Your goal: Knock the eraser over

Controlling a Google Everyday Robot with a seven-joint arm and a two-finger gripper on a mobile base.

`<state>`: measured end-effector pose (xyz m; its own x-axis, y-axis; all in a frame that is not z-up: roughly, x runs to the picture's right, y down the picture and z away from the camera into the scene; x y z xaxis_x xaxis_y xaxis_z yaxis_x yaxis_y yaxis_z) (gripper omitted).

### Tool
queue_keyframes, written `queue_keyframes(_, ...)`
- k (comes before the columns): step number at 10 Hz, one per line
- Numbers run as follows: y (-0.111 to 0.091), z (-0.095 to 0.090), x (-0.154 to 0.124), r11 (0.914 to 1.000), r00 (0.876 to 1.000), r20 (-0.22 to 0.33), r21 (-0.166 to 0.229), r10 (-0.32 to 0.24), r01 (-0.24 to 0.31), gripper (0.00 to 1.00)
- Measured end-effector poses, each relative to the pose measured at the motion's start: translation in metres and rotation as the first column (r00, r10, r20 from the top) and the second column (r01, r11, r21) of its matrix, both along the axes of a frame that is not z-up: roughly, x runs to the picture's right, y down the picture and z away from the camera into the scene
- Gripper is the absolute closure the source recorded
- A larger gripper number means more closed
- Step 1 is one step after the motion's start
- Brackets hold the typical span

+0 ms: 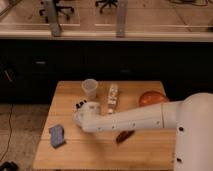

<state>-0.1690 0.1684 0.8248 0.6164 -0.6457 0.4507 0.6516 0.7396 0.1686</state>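
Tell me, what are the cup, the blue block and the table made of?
The cup looks like thin clear plastic: the table shows through it. The blue block seems to be sponge or foam, dull and soft-edged. The table looks like pale wood with plank lines. The end effector, shut, is just left of the cup, nearer the camera.

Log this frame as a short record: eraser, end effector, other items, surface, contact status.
eraser: whitish bar right of the cup, near end at the arm's edge
end effector: shut, in front of the cup, left of the eraser, apart from it
other items: blue sponge, dark brown piece, orange object
surface: wooden table
contact: none visible between end effector and eraser
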Motion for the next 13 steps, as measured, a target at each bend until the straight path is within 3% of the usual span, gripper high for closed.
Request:
queue_keyframes(3,-0.0023,0.0039,0.0013,1.0000,1.000,0.007,0.004,0.004,-0.004,0.90)
queue_keyframes(13,-0.0101,0.0087,0.0013,0.9998,0.999,0.031,0.017,-0.011,0.011,0.90)
